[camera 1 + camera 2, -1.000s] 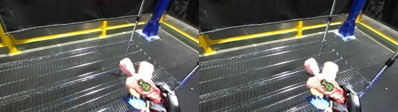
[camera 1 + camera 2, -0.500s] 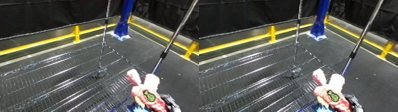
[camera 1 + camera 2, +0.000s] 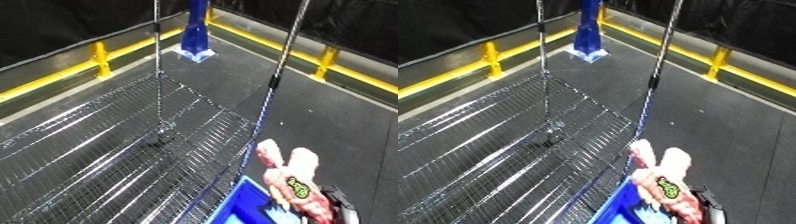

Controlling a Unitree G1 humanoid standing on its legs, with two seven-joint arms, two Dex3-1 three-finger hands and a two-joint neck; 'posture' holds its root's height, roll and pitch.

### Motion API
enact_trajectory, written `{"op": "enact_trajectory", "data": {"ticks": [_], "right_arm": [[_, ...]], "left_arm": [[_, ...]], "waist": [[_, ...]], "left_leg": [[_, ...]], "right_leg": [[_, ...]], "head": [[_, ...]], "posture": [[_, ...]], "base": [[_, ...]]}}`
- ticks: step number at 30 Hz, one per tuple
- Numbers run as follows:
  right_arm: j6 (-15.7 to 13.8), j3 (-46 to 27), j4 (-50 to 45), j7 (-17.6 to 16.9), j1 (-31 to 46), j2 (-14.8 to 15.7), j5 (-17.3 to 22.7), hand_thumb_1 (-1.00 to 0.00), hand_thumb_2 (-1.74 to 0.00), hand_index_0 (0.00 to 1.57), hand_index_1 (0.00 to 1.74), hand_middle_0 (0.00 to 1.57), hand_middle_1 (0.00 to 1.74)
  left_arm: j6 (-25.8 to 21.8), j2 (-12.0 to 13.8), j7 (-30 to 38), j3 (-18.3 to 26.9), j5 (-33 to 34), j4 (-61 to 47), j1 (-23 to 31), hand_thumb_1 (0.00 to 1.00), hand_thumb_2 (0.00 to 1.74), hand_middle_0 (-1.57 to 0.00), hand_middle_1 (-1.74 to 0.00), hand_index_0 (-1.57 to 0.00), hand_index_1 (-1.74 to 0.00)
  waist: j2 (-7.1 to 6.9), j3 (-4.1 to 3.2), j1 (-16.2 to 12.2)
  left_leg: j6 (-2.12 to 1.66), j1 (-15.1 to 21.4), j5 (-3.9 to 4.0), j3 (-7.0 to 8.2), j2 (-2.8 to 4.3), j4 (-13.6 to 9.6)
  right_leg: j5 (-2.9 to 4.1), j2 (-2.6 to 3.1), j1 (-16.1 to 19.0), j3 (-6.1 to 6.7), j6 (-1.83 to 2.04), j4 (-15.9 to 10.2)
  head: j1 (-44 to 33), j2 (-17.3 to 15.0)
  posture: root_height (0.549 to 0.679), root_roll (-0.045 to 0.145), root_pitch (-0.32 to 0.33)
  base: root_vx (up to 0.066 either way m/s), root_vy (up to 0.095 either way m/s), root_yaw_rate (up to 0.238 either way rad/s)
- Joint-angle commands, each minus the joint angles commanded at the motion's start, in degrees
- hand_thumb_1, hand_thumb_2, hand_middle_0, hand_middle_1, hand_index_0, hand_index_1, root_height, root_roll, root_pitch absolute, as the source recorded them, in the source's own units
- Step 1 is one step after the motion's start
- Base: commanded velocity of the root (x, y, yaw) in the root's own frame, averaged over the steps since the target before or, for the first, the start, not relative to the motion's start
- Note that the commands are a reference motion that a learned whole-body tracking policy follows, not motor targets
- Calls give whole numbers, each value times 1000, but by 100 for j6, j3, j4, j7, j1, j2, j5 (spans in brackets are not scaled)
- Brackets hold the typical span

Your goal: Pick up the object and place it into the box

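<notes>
— Where is the toy at this moment?

— The pink plush toy is at the near right, carried by the right hand, of which only a bit of black shows at the lower edge. The toy's two long ears point up and away, and a green patch sits on its body. It hangs past the right edge of the wire shelf, just above the rim of the blue bin that pokes in at the bottom.

— Why hold it there?

— I judge it is being brought over the bin for the drop: the task ends with the toy inside, so the hand has to clear the shelf's blue edge rail and get the toy above the opening before letting go.

— Are the fingers clamped on it?

— The toy hides them. I cannot tell how they sit, though the toy is plainly off the shelf and supported from below. The left hand is nowhere to be seen.

— What differs from the earlier pictures?

— The whole view has swung right: the blue post now stands near the centre, and the yellow barrier on the right comes in. A second ago the toy was over the shelf mesh; now it is beyond the shelf, and the bin has appeared under it.
</notes>
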Motion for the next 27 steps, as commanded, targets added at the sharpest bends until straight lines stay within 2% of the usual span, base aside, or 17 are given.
{"op": "enact_trajectory", "data": {"ticks": [8,13,27], "right_arm": [[23,51,448,-13,-100,-105,115,-1000,-1740,1570,1740,1570,1740],[21,82,746,3,-145,-157,175,-1000,-1740,1570,1740,1570,1740],[-11,45,998,3,-93,-119,181,-300,-522,471,522,471,522]], "left_arm": [[-43,43,23,-155,40,159,-111,1000,1740,-1570,-1740,-1570,-1740],[-75,91,17,-212,103,179,-130,1000,1740,-1570,-1740,-1570,-1740],[-96,136,-51,-204,204,130,-30,1000,1740,-1570,-1740,-1570,-1740]], "waist": [[95,11,-126],[139,7,-148],[145,-43,-122]], "left_leg": [[-17,21,5,67,-15,-5],[-23,10,32,77,-29,-54],[-32,42,97,96,-30,-191]], "right_leg": [[21,1,6,41,-3,-51],[25,-5,9,41,-2,-107],[19,-12,70,9,13,-244]], "head": [[465,-316],[493,-358],[505,-457]], "posture": [[638,89,-204],[639,90,-199],[642,91,-191]], "base": [[-3,16,-44],[-2,6,-4],[3,-1,4]]}}
